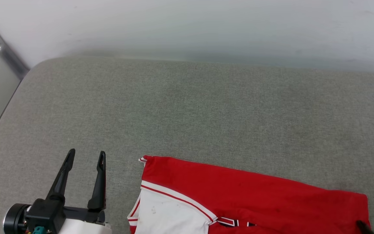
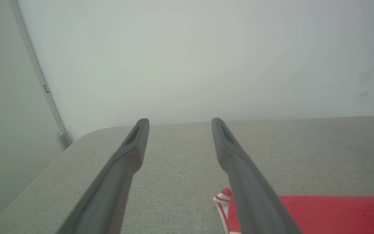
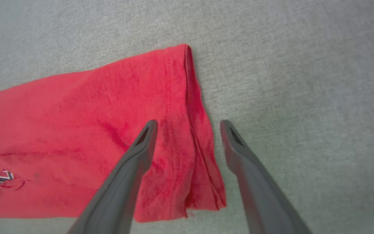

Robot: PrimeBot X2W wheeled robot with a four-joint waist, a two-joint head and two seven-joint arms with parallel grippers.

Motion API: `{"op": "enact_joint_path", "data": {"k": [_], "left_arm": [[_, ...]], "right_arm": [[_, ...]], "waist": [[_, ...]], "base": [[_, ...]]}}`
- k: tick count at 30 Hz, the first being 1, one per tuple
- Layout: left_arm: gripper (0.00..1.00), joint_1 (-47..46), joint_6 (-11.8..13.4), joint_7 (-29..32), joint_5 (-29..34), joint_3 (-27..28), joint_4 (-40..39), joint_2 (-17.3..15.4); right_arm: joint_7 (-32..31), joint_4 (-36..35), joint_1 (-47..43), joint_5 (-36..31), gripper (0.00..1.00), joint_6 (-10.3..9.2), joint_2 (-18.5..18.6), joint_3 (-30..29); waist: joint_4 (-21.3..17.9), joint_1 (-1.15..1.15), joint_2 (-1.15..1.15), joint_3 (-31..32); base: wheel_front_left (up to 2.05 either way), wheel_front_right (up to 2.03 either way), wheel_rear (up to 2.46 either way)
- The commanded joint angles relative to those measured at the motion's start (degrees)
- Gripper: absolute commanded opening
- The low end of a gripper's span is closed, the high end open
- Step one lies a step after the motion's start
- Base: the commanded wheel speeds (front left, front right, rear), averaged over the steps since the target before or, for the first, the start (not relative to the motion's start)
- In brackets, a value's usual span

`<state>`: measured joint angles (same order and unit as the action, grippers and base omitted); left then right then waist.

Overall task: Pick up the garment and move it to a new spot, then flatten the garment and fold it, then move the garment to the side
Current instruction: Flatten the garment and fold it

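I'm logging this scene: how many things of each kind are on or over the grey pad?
Jersey: 1
Grippers: 2 (left gripper, right gripper, both open)
Total: 3

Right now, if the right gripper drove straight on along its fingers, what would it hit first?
Likely the hem edge of the red jersey, which lies between the fingertips of the open right gripper, on the grey fabric surface. How far off is unclear.
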<state>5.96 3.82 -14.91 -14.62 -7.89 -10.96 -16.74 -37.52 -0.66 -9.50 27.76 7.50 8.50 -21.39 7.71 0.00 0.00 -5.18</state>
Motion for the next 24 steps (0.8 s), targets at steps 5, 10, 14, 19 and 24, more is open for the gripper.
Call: {"op": "enact_joint_path", "data": {"k": [5,10,14,19,24], "left_arm": [[1.00,0.15,-4.51,-0.39,3.13,2.74,1.29,3.50],[1.00,-0.78,-7.30,-0.39,4.79,4.73,2.00,5.68],[1.00,-1.47,-8.78,-0.39,5.86,6.04,2.21,6.79],[1.00,-1.85,-9.83,-0.39,6.74,7.07,2.59,7.82],[1.00,-1.72,-10.54,-0.40,7.36,7.60,3.03,8.49]], "right_arm": [[0.07,4.93,1.10,0.25,1.00,-0.02,0.34,-0.89],[-0.75,8.93,0.95,2.88,1.00,-0.01,0.07,1.69],[-0.65,11.73,0.88,4.85,1.00,0.00,0.10,4.44],[-0.22,13.69,1.20,8.03,1.00,0.33,0.04,10.53],[1.35,14.73,1.65,10.18,0.49,0.36,0.42,14.69]], "waist": [[1.03,0.00,0.00,-0.78],[1.72,0.00,0.00,-1.62],[2.15,0.00,0.00,-2.46],[2.43,0.00,0.00,-3.02],[2.33,0.00,0.00,-2.30]], "base": [[0.00,0.00,0.00],[0.00,0.00,0.00],[0.00,0.00,0.00],[0.00,0.00,0.00],[0.00,0.00,0.00]]}}
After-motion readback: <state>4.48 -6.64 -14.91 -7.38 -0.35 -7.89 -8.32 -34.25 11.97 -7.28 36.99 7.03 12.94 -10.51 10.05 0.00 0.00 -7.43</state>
